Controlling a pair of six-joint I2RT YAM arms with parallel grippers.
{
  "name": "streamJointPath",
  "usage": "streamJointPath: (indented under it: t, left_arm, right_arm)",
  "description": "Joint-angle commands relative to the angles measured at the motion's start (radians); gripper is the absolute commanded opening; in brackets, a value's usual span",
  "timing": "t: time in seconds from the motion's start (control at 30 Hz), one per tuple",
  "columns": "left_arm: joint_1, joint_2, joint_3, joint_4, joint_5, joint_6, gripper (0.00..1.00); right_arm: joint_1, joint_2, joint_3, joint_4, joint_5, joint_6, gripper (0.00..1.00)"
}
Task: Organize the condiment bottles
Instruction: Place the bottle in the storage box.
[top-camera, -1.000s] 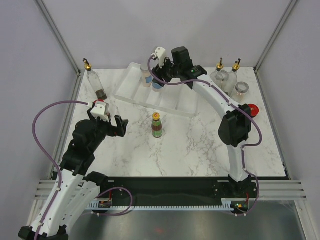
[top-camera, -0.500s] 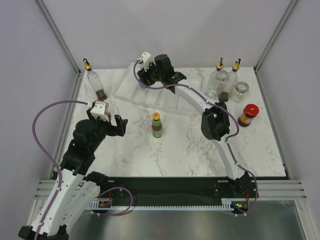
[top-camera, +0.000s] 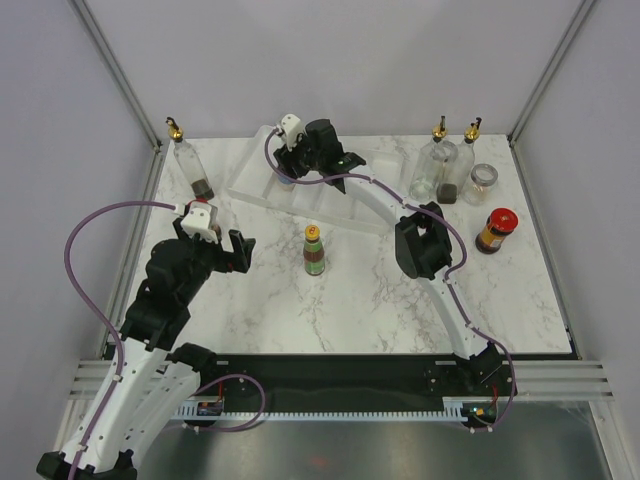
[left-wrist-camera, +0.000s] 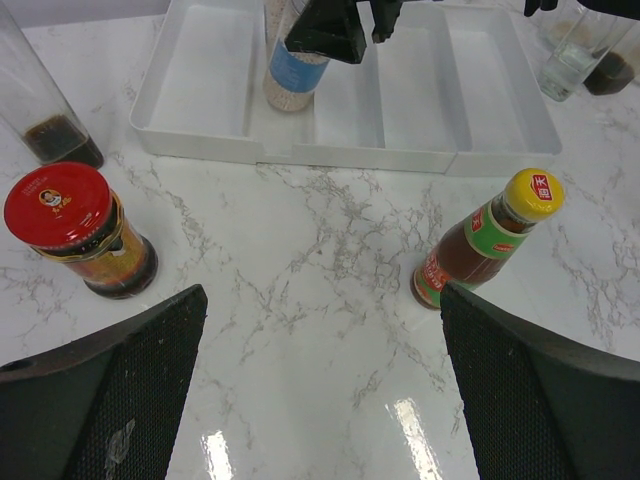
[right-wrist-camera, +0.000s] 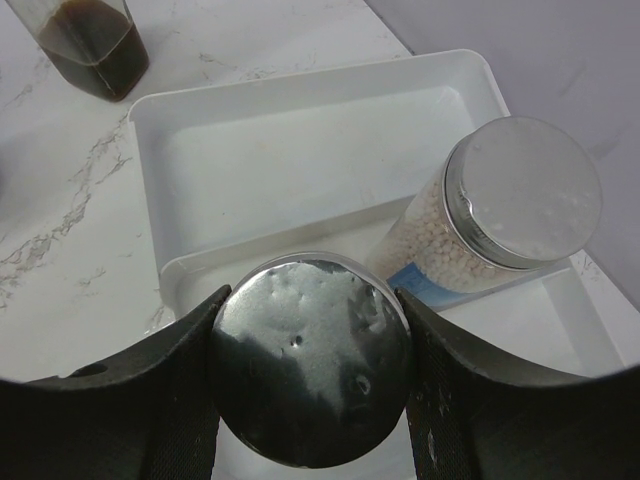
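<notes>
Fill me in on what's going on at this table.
The right gripper has its jaws closed on a silver-lidded jar. It holds the jar over the left part of the white tray, beside a spice jar of white beads already standing there. The left gripper hangs open above the table between a red-lidded jar and a sauce bottle, holding nothing; both stand outside the tray.

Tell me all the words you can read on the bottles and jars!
None can be read.
Sauce bottle, yellow cap: white marks on a red square, too blurred.
Its green and red label: too small.
Red-lidded jar: a small round picture, no clear words.
Spice jar, blue label: blurred.
</notes>
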Motion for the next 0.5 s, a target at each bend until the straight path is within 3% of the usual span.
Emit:
streamJointPath:
  t: [0.0,0.17,0.47]
  left_arm:
    - [-0.001,0.004,-0.007,0.03,-0.021,0.04,1.0]
    - [-0.003,0.006,-0.009,0.031,-0.026,0.041,1.0]
    - [-0.001,0.009,-0.01,0.031,-0.034,0.044,1.0]
  right_arm:
    - [0.007,-0.012,0.034,0.107,0.02,0.002,0.57]
    - [0.008,-0.012,0.039,0.117,0.029,0.0,0.74]
    - [0.01,-0.052,0.034,0.117,0.03,0.003,0.89]
